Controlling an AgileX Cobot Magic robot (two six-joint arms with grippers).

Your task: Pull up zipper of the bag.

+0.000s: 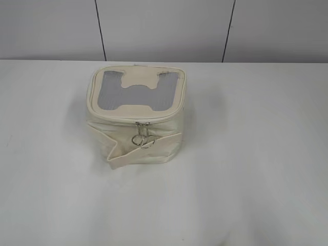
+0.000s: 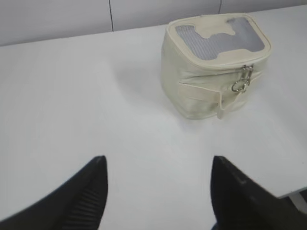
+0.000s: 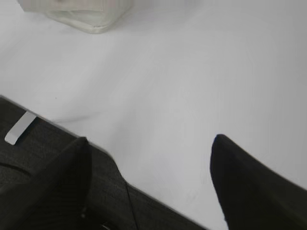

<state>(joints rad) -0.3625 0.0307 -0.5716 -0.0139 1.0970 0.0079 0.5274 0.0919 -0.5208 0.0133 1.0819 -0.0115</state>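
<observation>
Backdrop, exterior view: pale wall panels with dark seams behind a white desk (image 1: 266, 169).
Bag, exterior view: the bag (image 1: 136, 115) stands upright near the middle of the desk, closer to its far edge, grey mesh top panel (image 1: 134, 92) facing up.
Zipper, exterior view: the zipper (image 1: 154, 118) runs around the top rim; both ring pulls (image 1: 142, 139) hang together on the face toward the near edge, above the strap (image 1: 146, 152).
Progress, exterior view: no arm is near the bag, and the zipper is closed, so I judge the zipping done; none of it remains.
Left wrist view: the left claw (image 2: 158, 191) hangs released, jaws wide apart and holding nothing, over bare desk well apart from the bag, which sits toward the far edge.
Right wrist view: the right claw (image 3: 148, 184) is likewise released and holds nothing, by the near edge of the desk; only the bag's lower corner shows.
Writing: no brand, label or lettering can be read in any view.
</observation>
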